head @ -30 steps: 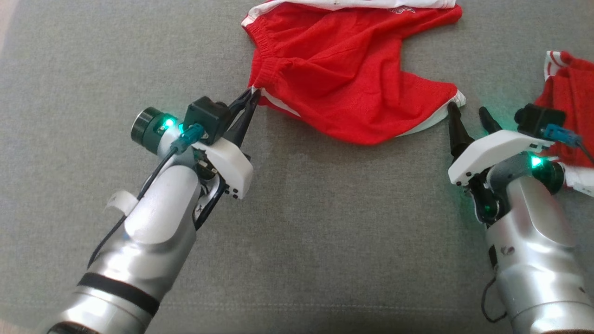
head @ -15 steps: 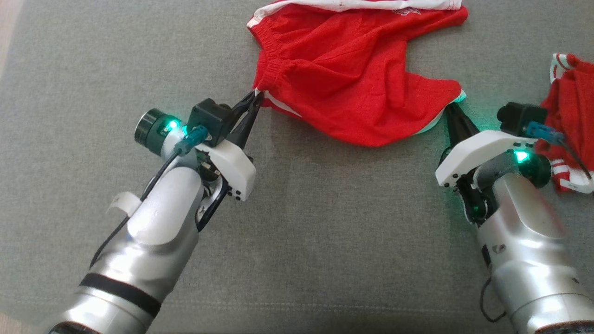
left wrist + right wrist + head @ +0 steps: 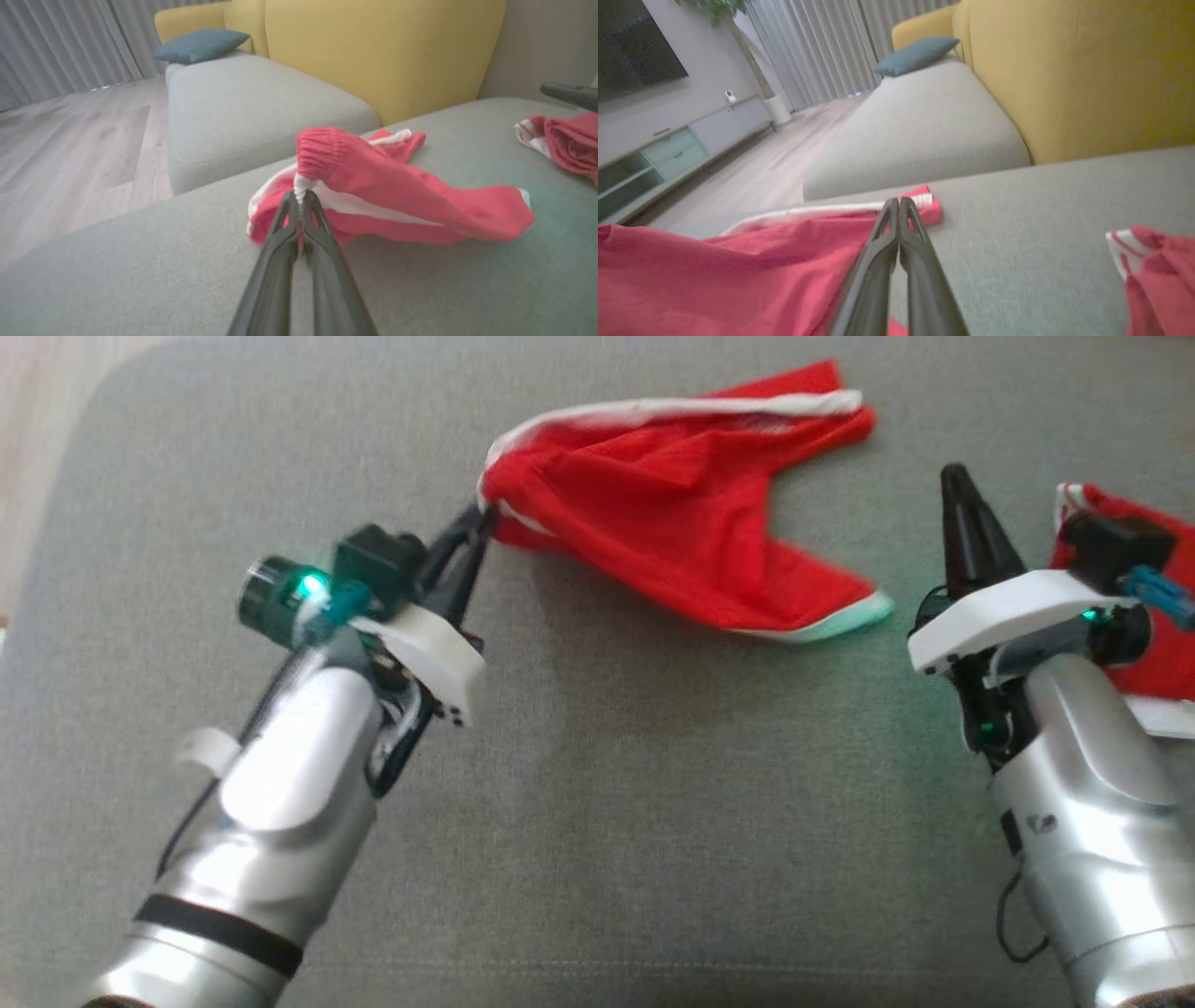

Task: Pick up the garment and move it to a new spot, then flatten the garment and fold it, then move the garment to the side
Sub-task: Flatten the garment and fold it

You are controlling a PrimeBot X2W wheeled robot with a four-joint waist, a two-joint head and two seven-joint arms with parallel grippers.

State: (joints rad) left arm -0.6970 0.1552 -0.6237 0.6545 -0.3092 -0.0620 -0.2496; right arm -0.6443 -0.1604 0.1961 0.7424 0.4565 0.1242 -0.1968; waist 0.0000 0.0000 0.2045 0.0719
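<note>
The garment [image 3: 672, 532] is a pair of red shorts with white trim, bunched on the grey cushion [image 3: 597, 784]. My left gripper [image 3: 484, 513] is shut on the white-edged waistband corner and holds it lifted; the pinch is plain in the left wrist view [image 3: 301, 198], with the shorts [image 3: 397, 196] trailing right. My right gripper [image 3: 954, 476] is shut on nothing and raised, to the right of the shorts' near leg hem [image 3: 864, 611] and apart from it. In the right wrist view its closed fingers [image 3: 899, 201] point over the red cloth [image 3: 738, 270].
A second red and white garment [image 3: 1153, 644] lies crumpled at the right, under my right wrist. A yellow backrest [image 3: 373, 51] rises behind the cushion. Another grey seat with a teal pillow [image 3: 201, 44] stands beyond. Wood floor [image 3: 70, 154] lies past the cushion's left edge.
My right gripper shut at the leg hem without catching cloth, then rose clear of it. The left gripper lifted the waistband corner, bunching the shorts. The head camera has shifted.
</note>
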